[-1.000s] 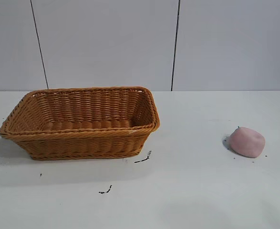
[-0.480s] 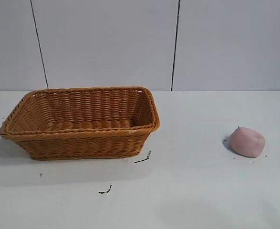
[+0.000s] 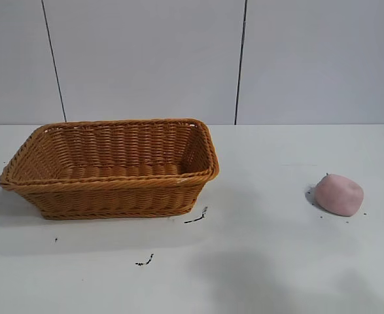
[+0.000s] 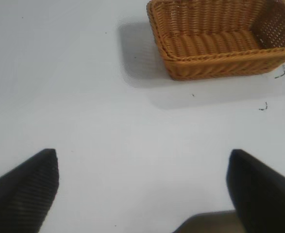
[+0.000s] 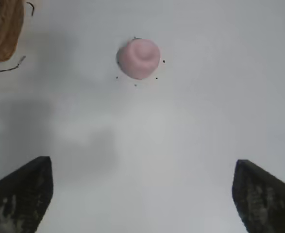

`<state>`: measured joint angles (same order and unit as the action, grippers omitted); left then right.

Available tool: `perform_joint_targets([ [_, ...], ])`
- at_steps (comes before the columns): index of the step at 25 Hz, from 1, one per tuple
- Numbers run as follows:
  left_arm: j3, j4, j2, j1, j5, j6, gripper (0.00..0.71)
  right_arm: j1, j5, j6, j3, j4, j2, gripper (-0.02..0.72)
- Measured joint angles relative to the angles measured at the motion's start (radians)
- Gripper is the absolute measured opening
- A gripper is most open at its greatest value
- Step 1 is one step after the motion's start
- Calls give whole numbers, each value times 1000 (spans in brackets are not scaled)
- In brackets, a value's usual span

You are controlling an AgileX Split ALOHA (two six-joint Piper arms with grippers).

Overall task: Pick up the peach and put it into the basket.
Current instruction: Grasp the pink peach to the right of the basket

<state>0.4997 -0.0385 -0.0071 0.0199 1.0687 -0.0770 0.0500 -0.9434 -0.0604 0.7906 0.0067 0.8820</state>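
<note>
The pale pink peach (image 3: pixel 339 194) lies on the white table at the right; it also shows in the right wrist view (image 5: pixel 139 58). The orange-brown wicker basket (image 3: pixel 113 186) stands at the left, empty, and shows in the left wrist view (image 4: pixel 220 63). A corner of it shows in the right wrist view (image 5: pixel 4 29). Neither gripper shows in the exterior view. My right gripper (image 5: pixel 142 167) is open and empty above bare table, short of the peach. My left gripper (image 4: pixel 142 160) is open and empty above bare table, away from the basket.
Small dark specks lie on the table in front of the basket (image 3: pixel 196 217) and nearer the front (image 3: pixel 145 261). A grey panelled wall stands behind the table. A soft shadow lies on the table's front (image 3: pixel 237 275).
A shadow has grown darker and spread on the front of the table. The peach and the basket have not moved.
</note>
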Motion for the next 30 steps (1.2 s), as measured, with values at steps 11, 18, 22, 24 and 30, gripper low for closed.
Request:
perform_joint_targets([
  [11, 0, 0, 0, 0, 0, 0, 692, 0, 23, 0, 362, -7, 695, 689],
  [18, 0, 0, 0, 0, 0, 0, 692, 20, 26, 0, 575, -7, 987, 689],
  [22, 0, 0, 0, 0, 0, 0, 692, 48, 43, 0, 632, -1, 1093, 689],
  [24, 0, 0, 0, 0, 0, 0, 692, 50, 48, 3, 638, -1, 1133, 689],
  [30, 0, 0, 0, 0, 0, 0, 692, 47, 69, 6, 639, -7, 1212, 689],
])
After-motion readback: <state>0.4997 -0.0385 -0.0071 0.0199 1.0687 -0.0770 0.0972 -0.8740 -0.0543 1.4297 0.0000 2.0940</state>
